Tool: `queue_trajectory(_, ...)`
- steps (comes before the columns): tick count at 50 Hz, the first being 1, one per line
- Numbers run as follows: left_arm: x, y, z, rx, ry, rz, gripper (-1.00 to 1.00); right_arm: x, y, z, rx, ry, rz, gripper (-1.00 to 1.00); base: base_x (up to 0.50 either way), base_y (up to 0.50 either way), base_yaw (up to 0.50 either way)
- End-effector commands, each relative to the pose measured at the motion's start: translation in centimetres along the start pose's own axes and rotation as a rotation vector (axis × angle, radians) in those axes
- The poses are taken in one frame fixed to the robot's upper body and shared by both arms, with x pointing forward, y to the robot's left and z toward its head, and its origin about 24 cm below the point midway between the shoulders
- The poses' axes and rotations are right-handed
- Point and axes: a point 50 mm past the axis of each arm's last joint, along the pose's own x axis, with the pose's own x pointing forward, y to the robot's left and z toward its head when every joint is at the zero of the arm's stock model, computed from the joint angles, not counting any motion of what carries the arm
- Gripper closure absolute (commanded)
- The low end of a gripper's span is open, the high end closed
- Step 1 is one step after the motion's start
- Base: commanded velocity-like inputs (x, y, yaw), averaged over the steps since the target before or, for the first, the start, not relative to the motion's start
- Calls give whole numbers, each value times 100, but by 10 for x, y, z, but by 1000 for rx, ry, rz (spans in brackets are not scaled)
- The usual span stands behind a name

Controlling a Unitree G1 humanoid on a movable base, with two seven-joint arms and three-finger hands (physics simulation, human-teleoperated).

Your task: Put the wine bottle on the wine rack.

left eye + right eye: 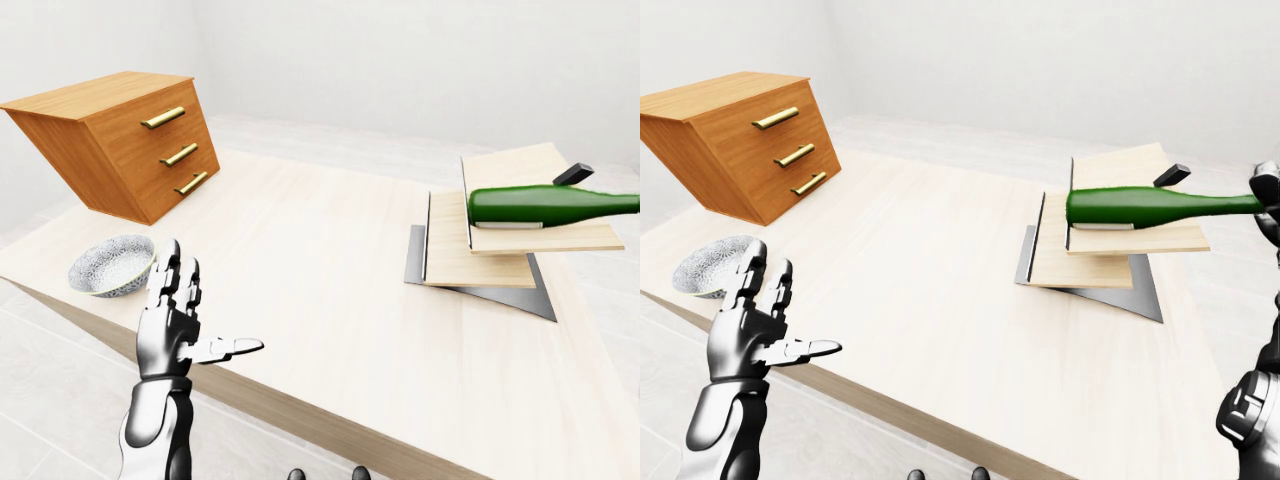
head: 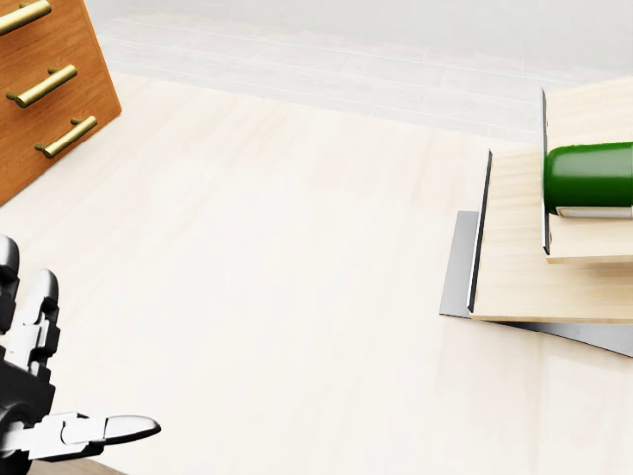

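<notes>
While the dark green wine bottle lies on its side across the upper wooden shelf of the wine rack near the table's right edge, its neck is met at the right-eye view's right border by the right hand, though whether those fingers are closed round it cannot be told. A pale label is seen on the glossy bottle's underside. The left hand is held spread-fingered over the near edge, beside a patterned bowl and a wooden drawer chest.

green wine bottle lying sideways on stepped wooden wine rack.
</notes>
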Motion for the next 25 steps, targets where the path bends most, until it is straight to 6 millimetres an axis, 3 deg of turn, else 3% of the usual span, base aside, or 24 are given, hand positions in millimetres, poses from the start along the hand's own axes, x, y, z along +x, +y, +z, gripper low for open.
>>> queue_trajectory(1,0,0,1,0,0,1,-100,-8,-12,24,-18,-60,-15,-100,0,0,0)
queue_trajectory(25,0,0,0,0,-2,-2,-100,-27,-28,73,-85,-162,-27,-100,0,0,0)
